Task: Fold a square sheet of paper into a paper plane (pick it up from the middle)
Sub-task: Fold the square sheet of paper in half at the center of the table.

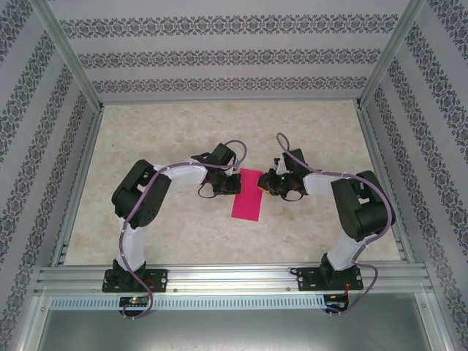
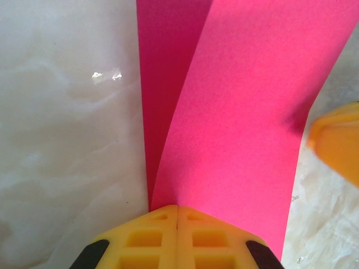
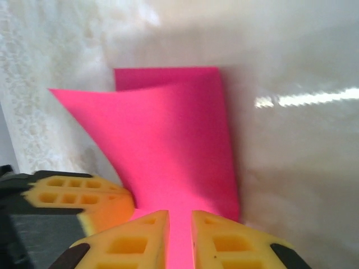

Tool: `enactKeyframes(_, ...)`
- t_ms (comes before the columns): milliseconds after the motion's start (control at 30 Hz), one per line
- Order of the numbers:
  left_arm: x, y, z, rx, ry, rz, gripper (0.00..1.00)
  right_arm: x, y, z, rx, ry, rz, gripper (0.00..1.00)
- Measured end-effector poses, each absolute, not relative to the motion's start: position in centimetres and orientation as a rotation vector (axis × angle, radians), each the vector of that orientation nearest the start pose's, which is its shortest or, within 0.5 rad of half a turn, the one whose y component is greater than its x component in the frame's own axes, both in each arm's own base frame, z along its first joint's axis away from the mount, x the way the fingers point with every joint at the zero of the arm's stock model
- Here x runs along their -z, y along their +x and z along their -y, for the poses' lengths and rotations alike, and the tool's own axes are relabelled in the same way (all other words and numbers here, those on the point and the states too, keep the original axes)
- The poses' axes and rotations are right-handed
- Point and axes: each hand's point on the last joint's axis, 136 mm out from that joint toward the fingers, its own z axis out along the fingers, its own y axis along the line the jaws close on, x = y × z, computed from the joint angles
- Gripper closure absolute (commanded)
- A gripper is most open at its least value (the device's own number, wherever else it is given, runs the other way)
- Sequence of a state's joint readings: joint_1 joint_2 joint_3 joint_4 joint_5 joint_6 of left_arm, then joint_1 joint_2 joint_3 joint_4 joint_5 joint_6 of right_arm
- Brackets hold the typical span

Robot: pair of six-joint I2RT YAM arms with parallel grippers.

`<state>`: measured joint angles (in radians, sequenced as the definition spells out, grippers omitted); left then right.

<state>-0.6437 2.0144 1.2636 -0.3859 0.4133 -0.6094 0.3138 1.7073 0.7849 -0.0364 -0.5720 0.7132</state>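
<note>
We find the left pincer (image 2: 177, 216) shut, its yellow pads pressed together on the edge of the square sheet of paper (image 1: 247, 199), whose upper layer rises out of the seam. The right pincer (image 3: 180, 221) stands narrowly apart, with pink showing in the gap, and we judge it is not clamped. The sheet lies folded in half as a narrow rectangle on the marbled surface (image 1: 168, 124), with its upper layer lifted off the lower one. Its long axis runs from the arm bases toward the far wall, leaning slightly. The pincers flank its far half, the left at the left long edge and the right at the right, neither arm nearer. No nose is formed, so it points neither way.
</note>
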Motion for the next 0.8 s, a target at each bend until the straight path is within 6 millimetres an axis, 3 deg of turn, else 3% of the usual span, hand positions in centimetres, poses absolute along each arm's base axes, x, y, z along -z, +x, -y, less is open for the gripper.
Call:
enactKeyframes(133,-1.9,31.9,32.6,0.869,0.184,-2.903,1.00,-5.4,34.8,-20.9,-1.097,0.250,-2.626,0.82)
enactKeyframes(200,-1.9,31.9,32.6,0.869,0.184,-2.903,1.00,-5.4,35.3,-21.0,-1.090,0.250,-2.623,0.82)
enactKeyframes(433,-1.9,31.9,32.6,0.869,0.189,-2.902,1.00,-1.6,35.0,-20.4,-1.032,0.320,-2.718,0.82)
enactKeyframes(633,-1.9,31.9,32.6,0.868,0.190,-2.901,1.00,-1.9,35.3,-20.2,-1.018,0.344,-2.718,0.82)
enactKeyframes(800,-1.9,31.9,32.6,0.868,0.195,-2.900,1.00,-4.2,36.5,-20.5,-1.019,0.325,-2.682,0.82)
